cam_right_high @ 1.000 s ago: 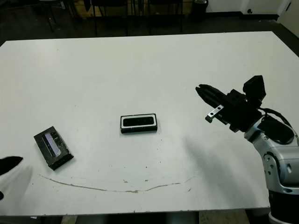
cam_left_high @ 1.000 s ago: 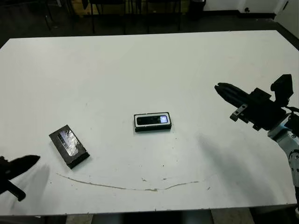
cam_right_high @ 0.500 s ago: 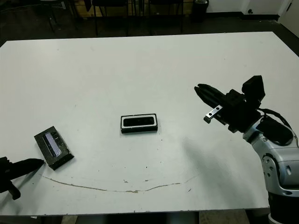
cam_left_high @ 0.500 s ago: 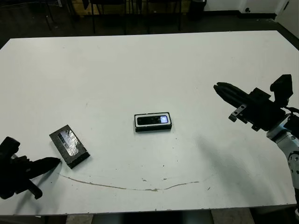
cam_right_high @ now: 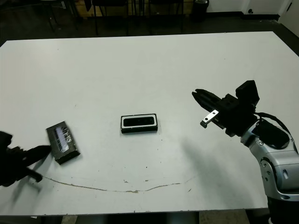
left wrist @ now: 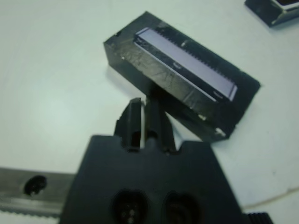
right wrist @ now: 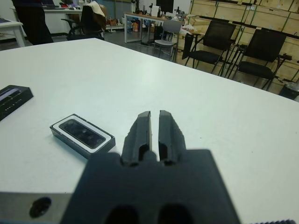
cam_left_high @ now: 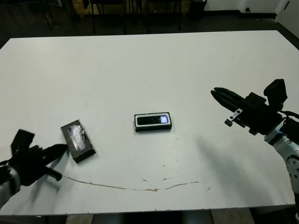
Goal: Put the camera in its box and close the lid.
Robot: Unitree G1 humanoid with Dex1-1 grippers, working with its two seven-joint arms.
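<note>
The box (cam_left_high: 153,122) lies mid-table, black with a white lining, and the camera (cam_left_high: 154,120) rests inside it, its bluish patch toward the right end. The lid (cam_left_high: 78,141), black with a silvery panel, lies flat at the front left, well apart from the box. My left gripper (cam_left_high: 60,148) is shut, and its fingertips (left wrist: 150,100) touch the lid's (left wrist: 187,91) side wall. My right gripper (cam_left_high: 215,92) hovers to the right of the box, shut and holding nothing. The right wrist view shows the box (right wrist: 83,133) to the left of that gripper's fingers.
A thin brownish line (cam_left_high: 131,187) runs across the white table (cam_left_high: 149,65) near its front edge. Chairs (right wrist: 254,56) and stacked crates stand beyond the table, and a person (right wrist: 32,21) in dark clothes stands far off.
My left arm has come in from the front left corner and met the lid, which slid right and turned more upright in the picture. My right gripper drifted slightly down and left.
</note>
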